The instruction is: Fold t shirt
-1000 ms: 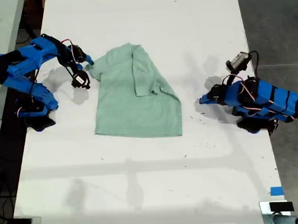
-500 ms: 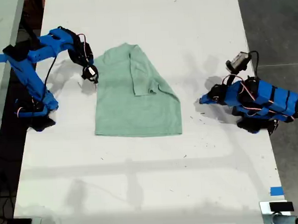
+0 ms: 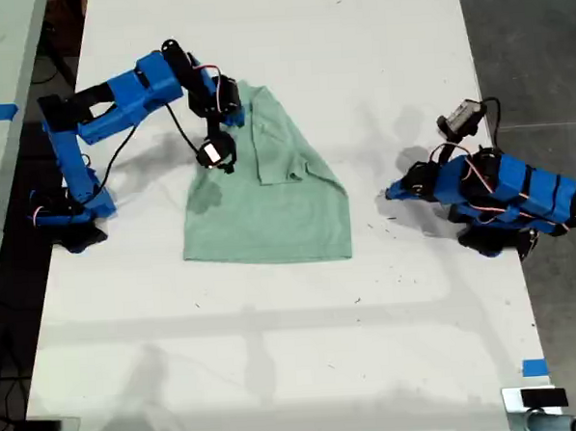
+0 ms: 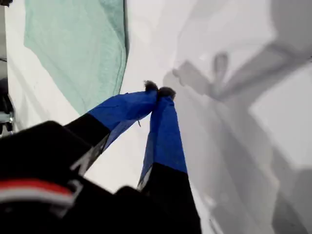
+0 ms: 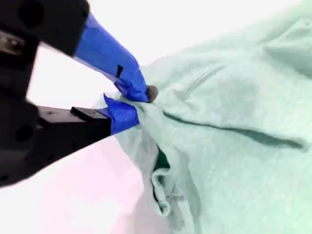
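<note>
The white table [image 3: 276, 351] carries the t shirt [image 3: 278, 211] just left of centre in the exterior view, one sleeve already laid inward toward 6 o'clock. My second gripper [image 5: 139, 100] is clamped on a bunched fold of the shirt's edge at about 10 o'clock of the cloth, lifted so that side can be carried across. My first gripper [image 4: 158, 91] rests out at 3 o'clock, jaws together and empty, clear of the fold.
</note>
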